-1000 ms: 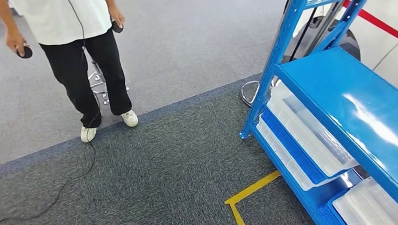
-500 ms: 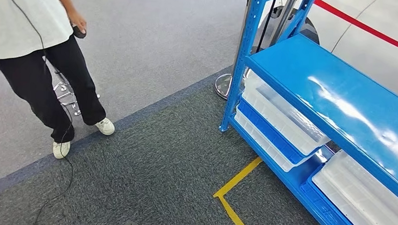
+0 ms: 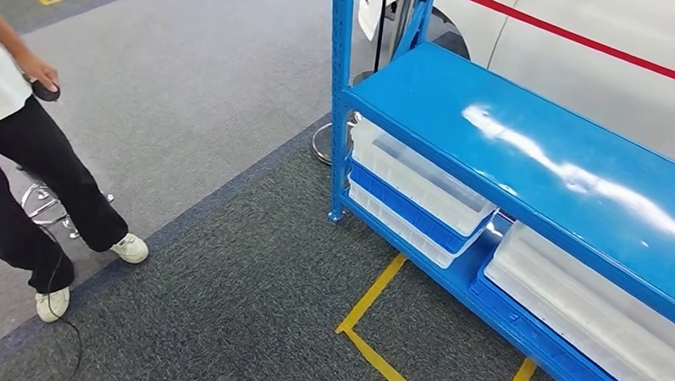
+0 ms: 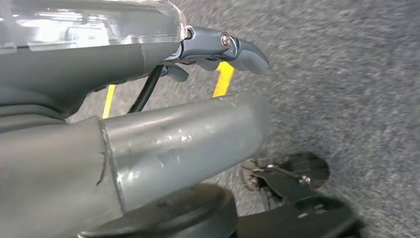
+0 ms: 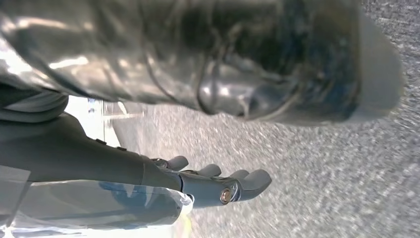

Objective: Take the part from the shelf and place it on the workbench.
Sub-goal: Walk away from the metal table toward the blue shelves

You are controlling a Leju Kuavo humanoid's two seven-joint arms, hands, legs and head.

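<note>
A blue metal shelf [image 3: 522,155] stands on the right, its glossy top board bare. Under that board sit stacked white plastic bins [image 3: 419,181], with a second stack [image 3: 584,309] further right. Blue trays lie between and below them. The board hides what the bins hold. My left hand [image 4: 208,47] hangs beside my body over the grey carpet, fingers stretched out and holding nothing. My right hand [image 5: 208,186] hangs the same way, fingers straight and apart, nothing in it.
A person [image 3: 30,171] in black trousers stands at the left, holding a dark controller [image 3: 45,90], with a chrome stool base [image 3: 45,206] behind. Yellow floor tape [image 3: 373,302] marks a box before the shelf. A red barrier band [image 3: 577,38] runs behind the shelf.
The camera has turned: the shelf now sits more centrally and more of it shows, while the person has slid to the left edge of the picture.
</note>
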